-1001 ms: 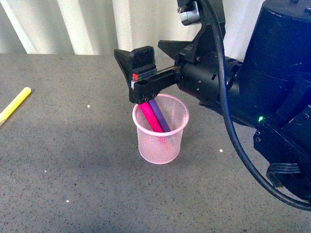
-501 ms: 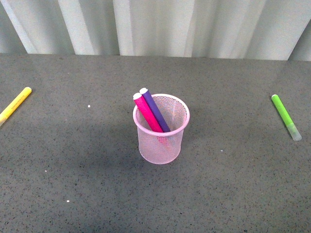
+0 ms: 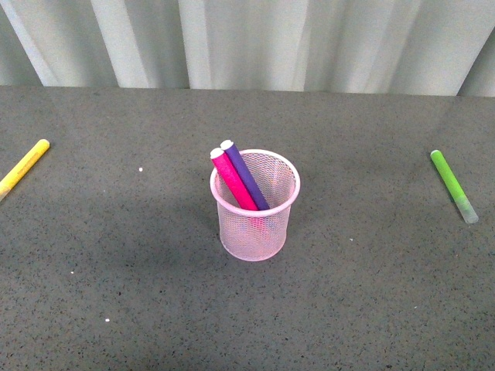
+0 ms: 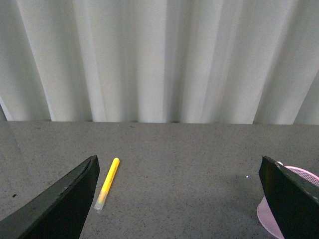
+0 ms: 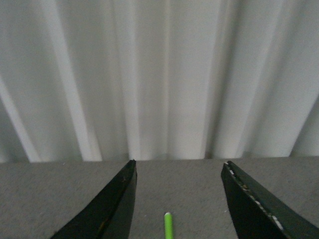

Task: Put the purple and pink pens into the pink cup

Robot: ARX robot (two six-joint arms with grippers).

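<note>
I saw the purple and pink pens (image 3: 240, 178) leaning together inside the pink cup (image 3: 255, 228), mid-worktop (image 3: 155, 309). The left fingers were spread wide and the right ones about half open, both holding nothing.

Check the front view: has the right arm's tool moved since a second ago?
The front view can't tell. It was already out of view then and still is, and the cup and green pen show unobstructed.

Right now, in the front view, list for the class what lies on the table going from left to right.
yellow pen → pink cup, holding the pink pen and purple pen → green pen
</note>
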